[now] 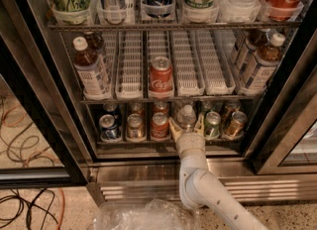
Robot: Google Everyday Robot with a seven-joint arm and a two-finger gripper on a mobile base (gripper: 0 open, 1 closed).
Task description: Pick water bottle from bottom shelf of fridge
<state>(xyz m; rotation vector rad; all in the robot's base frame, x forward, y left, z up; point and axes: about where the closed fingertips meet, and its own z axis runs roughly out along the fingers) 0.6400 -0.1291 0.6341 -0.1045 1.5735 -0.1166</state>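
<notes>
The fridge [44, 125] stands open in the camera view, black-framed with steel walls. The water bottle [186, 115], small and clear with a white cap, stands on the bottom shelf [163, 143] between soda cans. My gripper [186, 125] is at the front of that shelf, its two pale fingers open on either side of the bottle. The left fingertip [174, 124] and the right one flank the bottle; whether they touch it I cannot tell. The lower part of the bottle is hidden behind the gripper.
Several cans [160, 125] fill the bottom lanes. The middle shelf holds a red cola can [161, 77] and brown-liquid bottles [89, 68] at both ends. The ribbed base grille [133, 187] runs below. Crumpled clear plastic [143, 216] and cables [20, 209] lie on the floor.
</notes>
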